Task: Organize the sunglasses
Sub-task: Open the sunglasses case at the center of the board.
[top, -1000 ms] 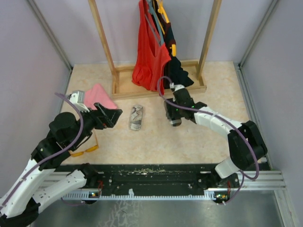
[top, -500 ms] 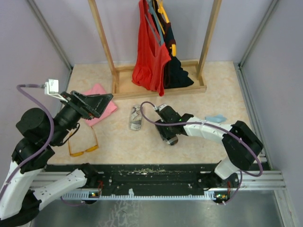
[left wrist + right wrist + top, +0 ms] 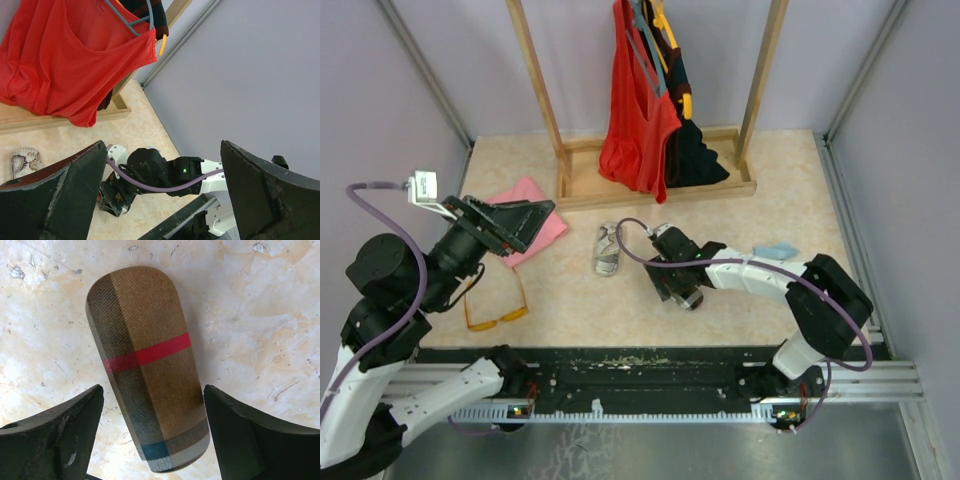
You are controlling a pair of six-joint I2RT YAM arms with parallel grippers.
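Right gripper (image 3: 152, 399) has dropped over the case (image 3: 145, 340), jaws spread; left gripper (image 3: 162, 150) gapes empty above the half-hidden sunglasses (image 3: 500, 319).

Left gripper (image 3: 162, 150) aloft; right gripper (image 3: 152, 390) low, splayed

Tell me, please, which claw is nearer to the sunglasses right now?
Left. The left claw hangs raised above the pink cloth, just beyond the sunglasses lying by that arm. The right claw is across the table, open astride the brown plaid case.
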